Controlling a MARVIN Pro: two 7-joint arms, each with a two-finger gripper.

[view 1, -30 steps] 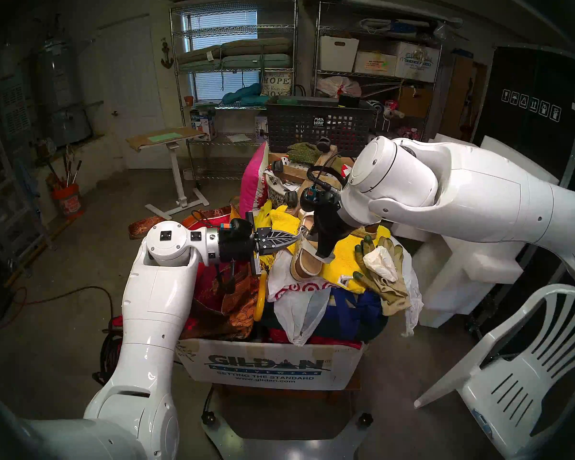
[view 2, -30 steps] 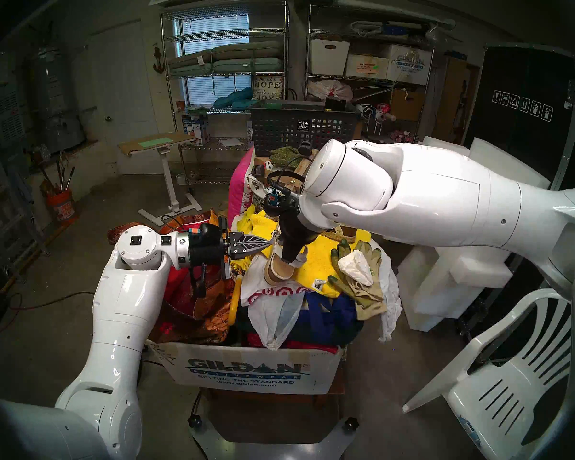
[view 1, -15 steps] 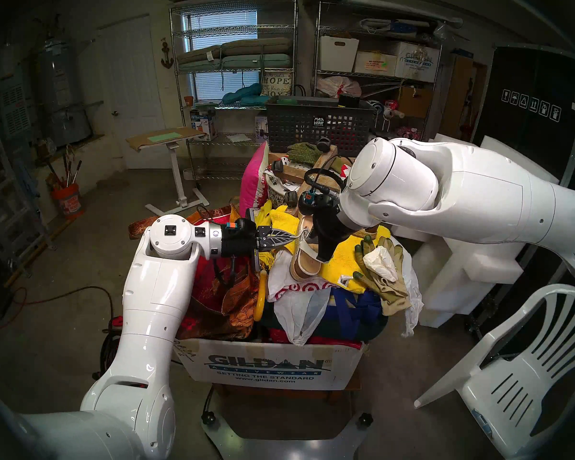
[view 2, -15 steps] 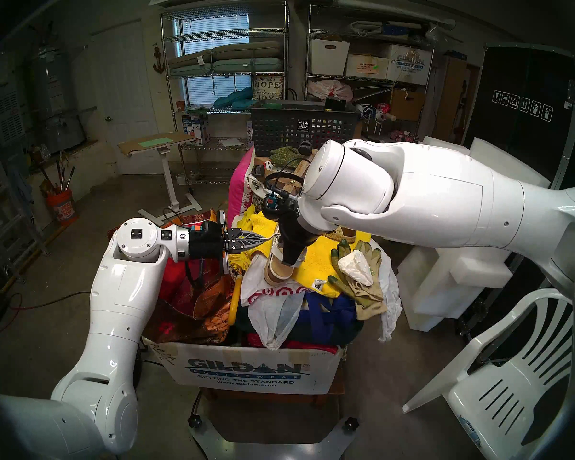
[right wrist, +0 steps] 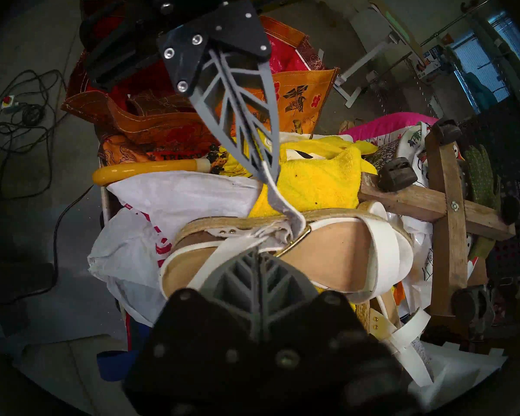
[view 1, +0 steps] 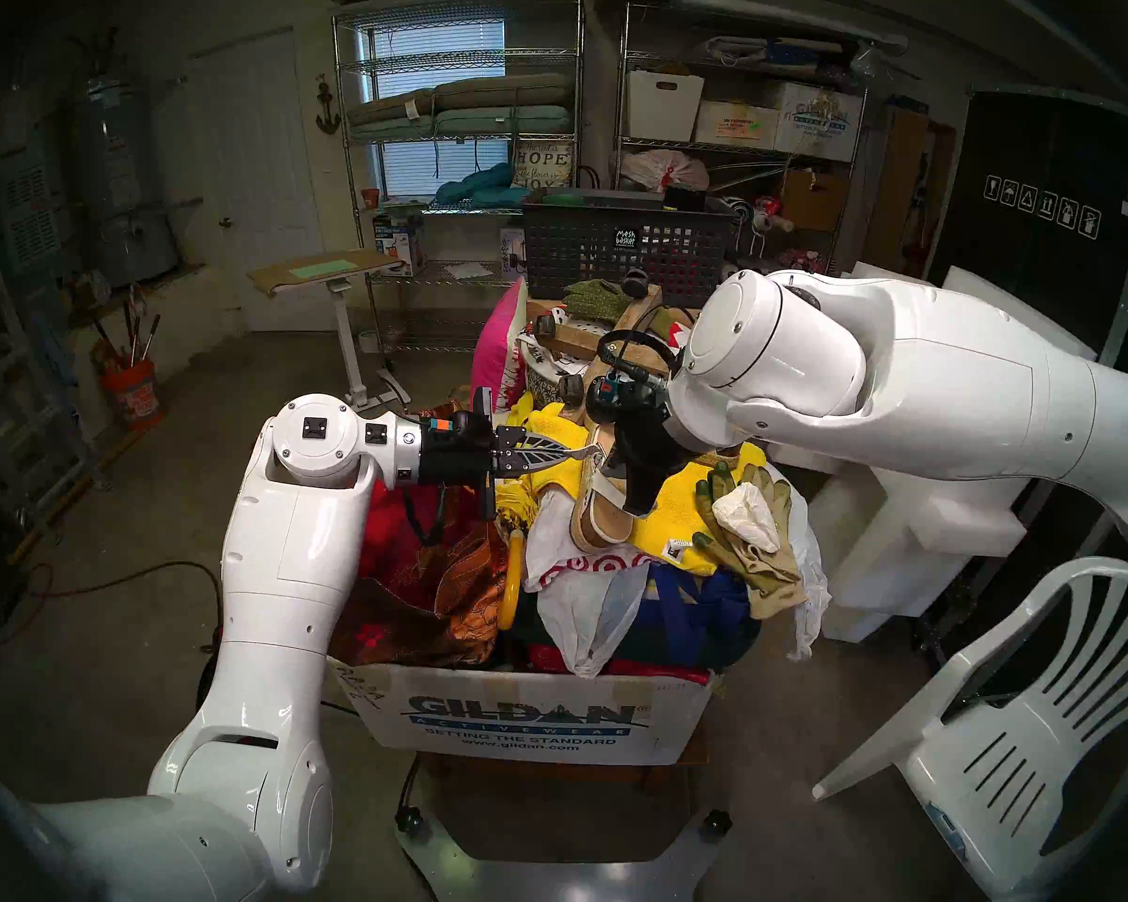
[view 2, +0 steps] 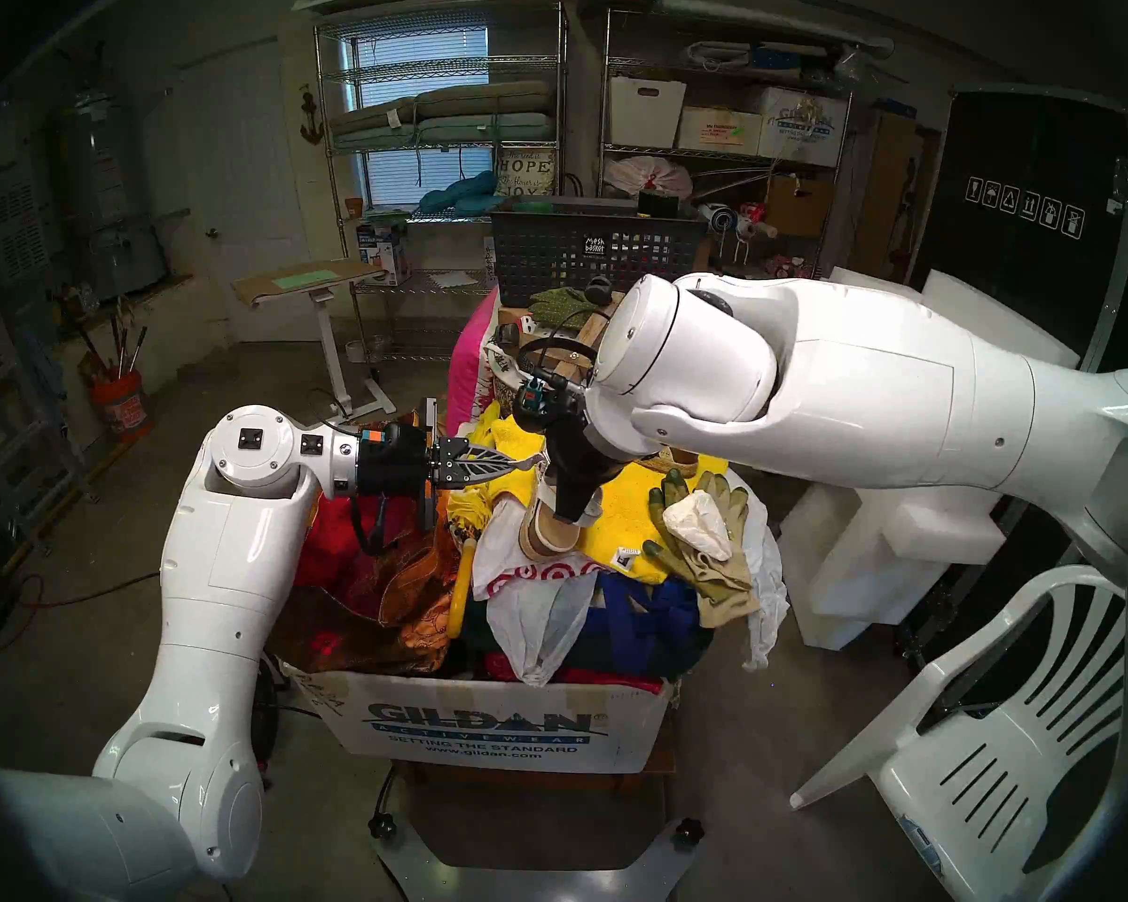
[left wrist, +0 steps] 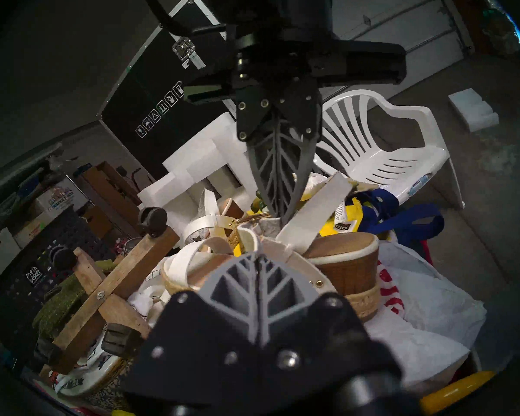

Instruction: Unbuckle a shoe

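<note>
The shoe [right wrist: 297, 253] lies centre frame on the pile. The left gripper [right wrist: 270, 178], from upper left, pinches the thin strap's tail [right wrist: 285, 209]; the right gripper [view 1: 639, 503] clamps the shoe's strap. Draw the tail steadily back through the gold buckle [right wrist: 296, 241], holding the shoe firm

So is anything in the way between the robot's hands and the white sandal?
No, nothing visible is in the way. The left end effector is already shut on the sandal's thin strap, and the right end effector grips the sandal too.
</note>
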